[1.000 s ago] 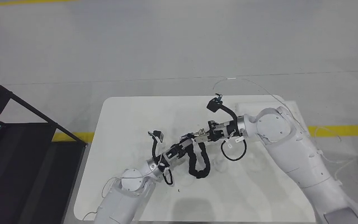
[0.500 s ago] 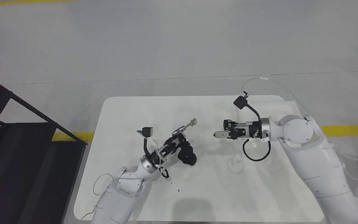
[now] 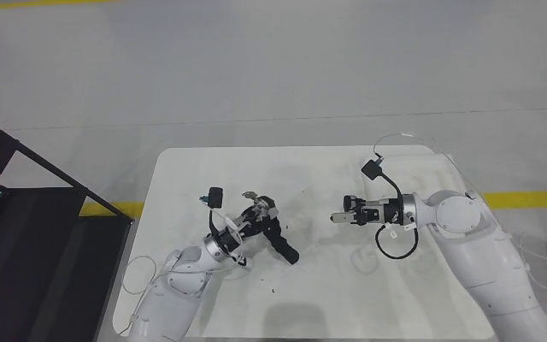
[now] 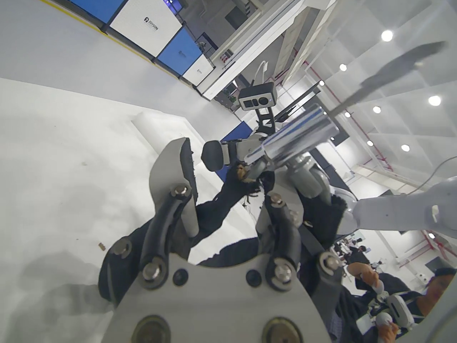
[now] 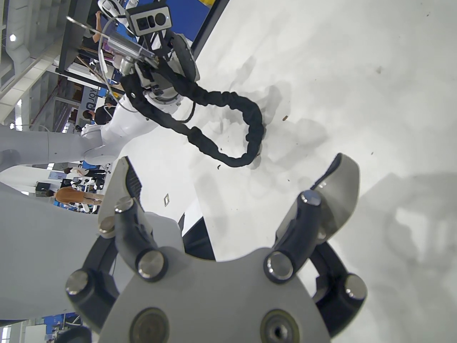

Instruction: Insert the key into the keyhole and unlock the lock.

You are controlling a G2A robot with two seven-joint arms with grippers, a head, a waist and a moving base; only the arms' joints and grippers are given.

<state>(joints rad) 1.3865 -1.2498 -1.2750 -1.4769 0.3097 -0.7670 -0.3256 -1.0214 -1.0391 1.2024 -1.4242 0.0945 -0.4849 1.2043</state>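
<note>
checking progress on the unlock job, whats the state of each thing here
lock, held up off the table; locked or not, cannot tell
key, in the lock's keyhole, head sticking out
cable, looped, hanging down toward the table
left gripper, shut on the lock near its cable
right gripper, open, empty, apart from the lock

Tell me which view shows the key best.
The left wrist view: the key sticks out of the lock's chrome cylinder, close up though blurred. The right wrist view shows the key as a thin sliver far off. In the top view it is too small to make out.
</note>
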